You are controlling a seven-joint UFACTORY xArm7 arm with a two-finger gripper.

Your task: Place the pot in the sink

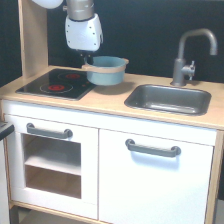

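The pot is held up in the air above the light wood tabletop, tucked just past the black stovetop with its red rings, on the side facing the sink. Its tan rim band runs round the top and one short handle pokes out toward the faucet. The arm's white wrist comes down from above at the pot's far edge on the exterior view's left, and the pincer reaches the rim there, seemingly touching the near handle. Its jaws are mostly hidden under the wrist housing, but they are holding the pot up. The dark grey sink lies well apart from the pot, recessed near the tabletop's front edge on the exterior view's right, below the faucet.
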